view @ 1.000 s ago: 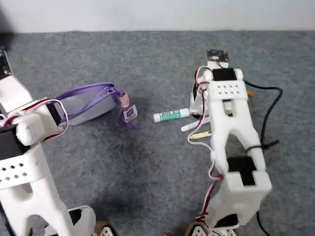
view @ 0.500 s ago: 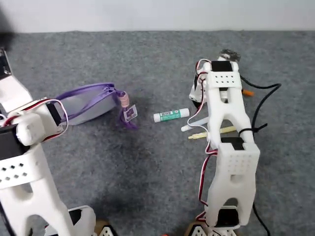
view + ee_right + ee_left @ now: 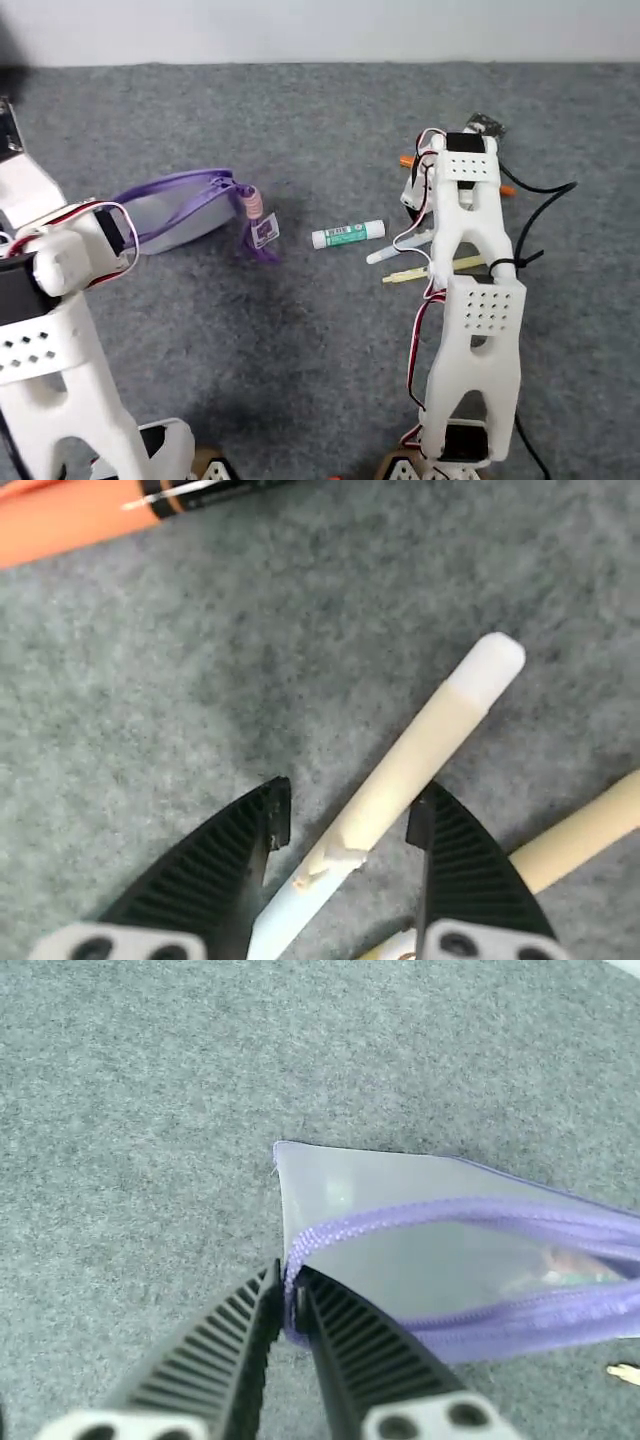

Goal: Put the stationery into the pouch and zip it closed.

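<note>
Clamped shut with the left gripper (image 3: 288, 1285) on a corner of the translucent purple-zipped pouch (image 3: 400, 1230), lying nine-to-three at the grey bench's (image 3: 300, 360) nine o'clock. Spread wide with the right gripper (image 3: 345, 815) astride the slim cream-white pen (image 3: 420, 750), lying eight-to-two near three o'clock.

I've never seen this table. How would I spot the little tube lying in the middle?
On the grey table, start at the clear purple-zipped pouch and look toward the thin pens. The glue stick lies alone in the gap between them. It is short and stubby, white with a green label, while the pens are slim and pale.
</note>
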### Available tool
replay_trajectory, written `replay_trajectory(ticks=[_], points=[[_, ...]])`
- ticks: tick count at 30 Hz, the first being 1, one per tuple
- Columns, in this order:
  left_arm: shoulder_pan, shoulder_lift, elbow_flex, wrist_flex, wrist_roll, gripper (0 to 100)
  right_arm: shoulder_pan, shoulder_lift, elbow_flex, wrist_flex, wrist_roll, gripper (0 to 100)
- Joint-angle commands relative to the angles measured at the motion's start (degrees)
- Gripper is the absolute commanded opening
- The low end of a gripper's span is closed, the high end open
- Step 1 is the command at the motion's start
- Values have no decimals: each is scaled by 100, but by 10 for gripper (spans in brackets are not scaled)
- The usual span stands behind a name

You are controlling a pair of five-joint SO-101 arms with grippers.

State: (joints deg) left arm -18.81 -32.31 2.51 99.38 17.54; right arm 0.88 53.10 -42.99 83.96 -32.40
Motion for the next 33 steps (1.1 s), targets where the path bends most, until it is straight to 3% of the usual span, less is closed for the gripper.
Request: replay_trajectory(ticks=[1,3,8,20,28,33], points=[[-62,-18,22,105,53,12,13,119,-220,286,-35,197],[-44,-9,22,105,53,12,-40,163,-220,409,-35,173],[-44,-9,22,105,53,12,-66,75,-229,374,-44,2],[-35,-9,22,105,53,12,-356,-1077,-229,1068,-35,8],[-26,-9,31,105,53,12,-840,-2149,-229,1833,756,8],[-26,-9,31,105,53,12,-866,-2932,-185,1886,826,8]])
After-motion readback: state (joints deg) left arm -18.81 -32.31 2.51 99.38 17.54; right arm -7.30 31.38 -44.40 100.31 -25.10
